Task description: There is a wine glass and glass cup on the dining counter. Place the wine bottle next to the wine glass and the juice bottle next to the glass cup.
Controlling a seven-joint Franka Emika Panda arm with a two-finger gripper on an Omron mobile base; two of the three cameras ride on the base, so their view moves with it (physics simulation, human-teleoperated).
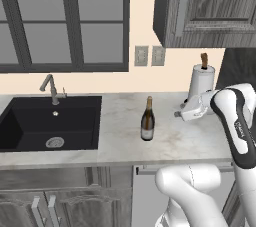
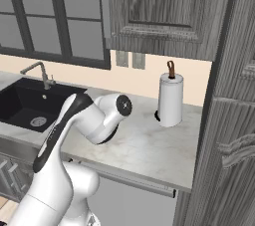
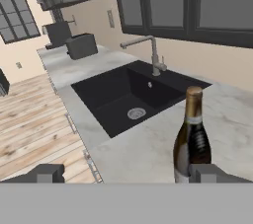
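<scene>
The wine bottle (image 1: 147, 121), slim and dark with a gold foil top and pale label, stands upright on the marble counter (image 1: 175, 143) just right of the black sink. My gripper (image 1: 177, 114) hovers to the bottle's right at about its height, pointing toward it with a gap between. In the hand view the bottle (image 3: 192, 136) rises just inside the right fingertip (image 3: 205, 172), and the gripper (image 3: 127, 173) is open with nothing between its fingers. The wine glass, glass cup, juice bottle and dining counter are out of view.
A black sink (image 1: 50, 121) with a faucet (image 1: 50, 88) lies left of the bottle. A paper towel roll (image 2: 170, 99) stands at the back right by the wall. Dark upper cabinets (image 1: 200, 6) hang overhead. A tall cabinet (image 2: 229, 135) bounds the right.
</scene>
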